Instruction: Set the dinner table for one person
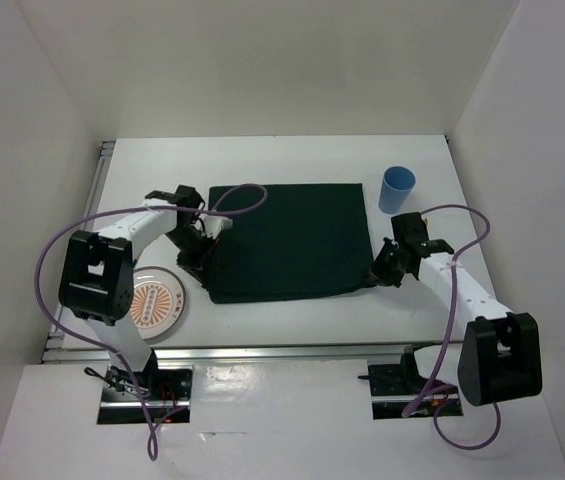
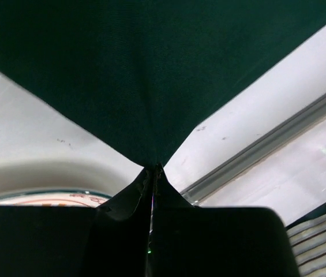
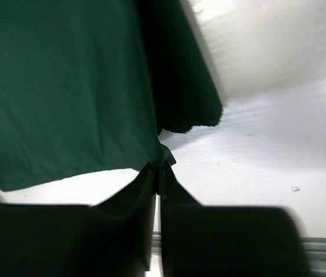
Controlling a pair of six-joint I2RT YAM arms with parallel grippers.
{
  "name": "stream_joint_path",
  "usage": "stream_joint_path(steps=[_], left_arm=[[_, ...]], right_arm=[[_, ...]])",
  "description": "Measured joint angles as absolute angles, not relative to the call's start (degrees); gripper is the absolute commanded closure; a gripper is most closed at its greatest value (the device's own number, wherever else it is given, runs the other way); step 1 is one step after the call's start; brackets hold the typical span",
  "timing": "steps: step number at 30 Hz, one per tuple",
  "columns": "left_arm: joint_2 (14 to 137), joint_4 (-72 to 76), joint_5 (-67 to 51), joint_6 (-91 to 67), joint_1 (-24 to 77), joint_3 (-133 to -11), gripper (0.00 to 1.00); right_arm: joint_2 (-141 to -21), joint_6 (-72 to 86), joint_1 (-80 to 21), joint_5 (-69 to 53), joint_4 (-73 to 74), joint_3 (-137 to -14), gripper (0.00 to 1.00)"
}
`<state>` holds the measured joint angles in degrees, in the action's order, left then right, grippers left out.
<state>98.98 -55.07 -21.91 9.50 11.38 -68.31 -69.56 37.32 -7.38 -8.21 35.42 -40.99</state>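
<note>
1. Seen from above, between white walls: a white tabletop (image 1: 292, 150) edged with aluminium rails, taking up nearly the whole working area and carrying everything else.
2. Spread across its middle, near corners held up: a dark green cloth (image 1: 292, 240), rectangular, with its long near edge facing the arm bases.
3. At the cloth's near left corner: the left end effector (image 1: 190, 262), clamped onto the fabric. Shown in the left wrist view with both black fingers pressed together on the very tip of that corner (image 2: 153, 173).
4. At the near right corner: the right end effector (image 1: 380, 272), likewise pinched closed on the cloth. Confirmed in the right wrist view, the fingers meeting on the corner (image 3: 157, 170) and the cloth's side edge curling slightly above the white surface.
5. Upright near the cloth's far right corner: a light blue cup (image 1: 397, 189), open mouth up.
6. Near the front rail, left of the cloth's near left corner: a round white plate (image 1: 152, 302) with an orange pattern, partly covered by the left arm.
</note>
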Motion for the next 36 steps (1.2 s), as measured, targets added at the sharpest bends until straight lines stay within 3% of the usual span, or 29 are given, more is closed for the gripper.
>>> stream_joint_path(steps=[2, 5, 6, 7, 8, 13, 14, 17, 24, 30, 36], left_arm=[[100.9, -54.8, -20.8, 10.3, 12.3, -67.8, 0.95], [102.0, -54.2, -19.2, 10.8, 13.3, -66.3, 0.65], [102.0, -54.5, -18.9, 10.9, 13.5, -66.0, 0.42], [102.0, -54.7, -18.3, 11.4, 13.7, -65.9, 0.27], [102.0, -54.8, -18.0, 11.6, 13.8, -65.9, 0.21], [101.1, -54.8, -14.5, 11.7, 13.8, -66.0, 0.2], [100.4, -54.8, -13.0, 11.6, 13.8, -66.0, 0.21], [97.3, -54.9, -9.5, 11.4, 14.0, -67.9, 0.21], [92.0, -51.4, -5.7, 10.2, 20.3, -77.1, 0.26], [99.7, -47.5, -6.0, 8.6, 22.3, -73.4, 0.26], [107.1, -44.2, -0.6, 8.5, 22.2, -72.3, 0.28]], right_arm=[[-69.2, 38.8, -7.4, -7.4, 35.4, -40.1, 0.52], [-69.1, 39.6, -7.4, -5.8, 35.4, -39.6, 0.51], [-69.0, 39.8, -7.4, -5.2, 35.4, -39.6, 0.51], [-68.9, 39.9, -7.4, -4.6, 35.5, -39.6, 0.51], [-68.7, 39.8, -7.4, -3.9, 35.5, -39.7, 0.53], [-68.6, 37.3, -8.3, -1.4, 36.1, -42.9, 0.78], [-69.1, 36.6, -9.3, -0.6, 36.6, -44.8, 0.89], [-71.9, 35.6, -13.3, 2.7, 37.1, -49.9, 0.99], [-78.4, 35.3, -20.8, 5.5, 35.7, -52.1, 1.0], [-84.2, 36.8, -17.7, 2.3, 30.6, -43.5, 1.0], [-89.0, 37.7, -16.9, -1.4, 27.4, -45.6, 1.0]])
